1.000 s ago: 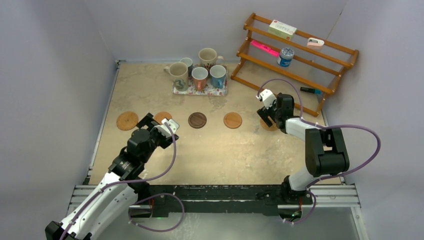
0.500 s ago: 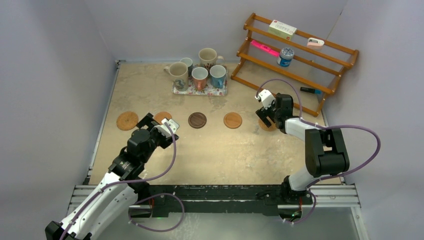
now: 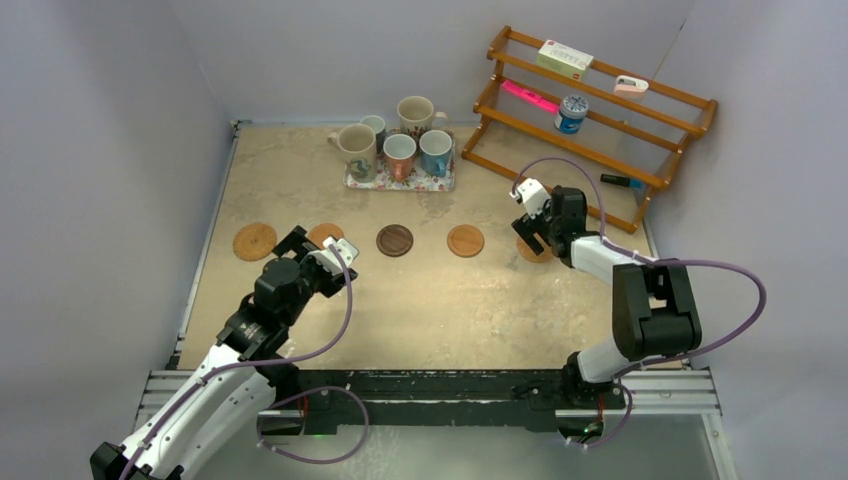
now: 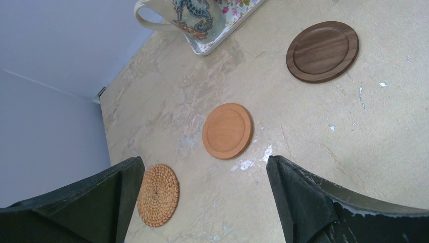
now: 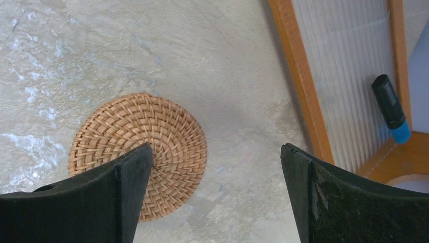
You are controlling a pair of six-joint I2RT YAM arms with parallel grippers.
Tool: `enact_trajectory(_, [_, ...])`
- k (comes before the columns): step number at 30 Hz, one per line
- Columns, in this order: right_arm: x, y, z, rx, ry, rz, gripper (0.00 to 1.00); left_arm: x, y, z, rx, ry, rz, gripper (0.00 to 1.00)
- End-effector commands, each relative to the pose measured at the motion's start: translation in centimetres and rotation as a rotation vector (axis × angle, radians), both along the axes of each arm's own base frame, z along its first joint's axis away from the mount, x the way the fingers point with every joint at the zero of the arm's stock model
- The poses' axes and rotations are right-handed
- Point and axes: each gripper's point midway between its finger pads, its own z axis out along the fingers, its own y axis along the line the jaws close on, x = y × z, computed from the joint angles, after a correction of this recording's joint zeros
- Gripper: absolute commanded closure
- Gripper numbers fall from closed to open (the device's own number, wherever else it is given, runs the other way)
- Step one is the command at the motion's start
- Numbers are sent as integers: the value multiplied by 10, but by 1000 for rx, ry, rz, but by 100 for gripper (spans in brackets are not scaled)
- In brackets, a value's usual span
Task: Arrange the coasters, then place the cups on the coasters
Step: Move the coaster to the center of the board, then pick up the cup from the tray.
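Five coasters lie in a row: a woven one (image 3: 255, 241) at the left, an orange one (image 3: 323, 231) partly behind my left gripper (image 3: 320, 245), a dark brown one (image 3: 394, 240), an orange one (image 3: 465, 240), and a woven one (image 3: 537, 252) under my right gripper (image 3: 530, 230). The cups (image 3: 399, 155) stand together on the floral tray (image 3: 400, 184). The left gripper (image 4: 203, 167) is open above bare table, near the smooth orange coaster (image 4: 227, 130) and the woven coaster (image 4: 158, 195). The right gripper (image 5: 216, 152) is open just above a woven coaster (image 5: 152, 131), holding nothing.
A wooden rack (image 3: 600, 150) stands at the back right, close to the right gripper, with a box, a pink item and a blue-and-white tin (image 3: 571, 113) on it. Its leg (image 5: 301, 76) and a marker (image 5: 390, 109) show in the right wrist view. Walls enclose three sides.
The right arm's elbow has shifted slightly and its gripper has barely moved over the woven coaster. The left arm is still, and both grippers stay open.
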Motion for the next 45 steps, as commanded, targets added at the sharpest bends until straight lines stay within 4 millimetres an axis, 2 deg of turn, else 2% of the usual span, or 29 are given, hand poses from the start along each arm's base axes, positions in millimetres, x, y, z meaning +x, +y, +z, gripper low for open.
enact_trajectory(1, [20, 0, 46, 7, -95, -21, 1, 2, 0, 8, -42, -24, 16, 0])
enact_trajectory(6, [31, 2, 83, 35, -182, -36, 1, 2, 0, 10, -45, -29, 16, 0])
enact_trajectory(9, [29, 9, 98, 74, -195, -19, 1, 2, 0, 11, -46, -32, 17, 0])
enact_trajectory(16, [11, 28, 126, 201, -206, 21, 1, 4, 2, 10, -40, -32, 31, 0])
enact_trajectory(20, [-6, 48, 145, 292, -213, 90, 1, 8, 4, 12, -29, -34, 53, 0])
enact_trajectory(25, [-35, 70, 151, 369, -169, 191, 1, 17, 5, 23, -3, -28, 75, 0])
enact_trajectory(29, [-54, 77, 150, 388, -153, 239, 1, 25, 1, 34, 21, -33, 71, 0])
enact_trajectory(37, [-93, 78, 124, 336, -95, 333, 1, 42, -13, 63, 71, -71, 12, 0])
enact_trajectory(40, [-110, 83, 119, 333, -89, 400, 1, 54, -26, 80, 86, -76, -31, 0])
enact_trajectory(45, [-128, 90, 126, 334, -122, 487, 1, 82, -41, 105, 145, -114, -66, 0])
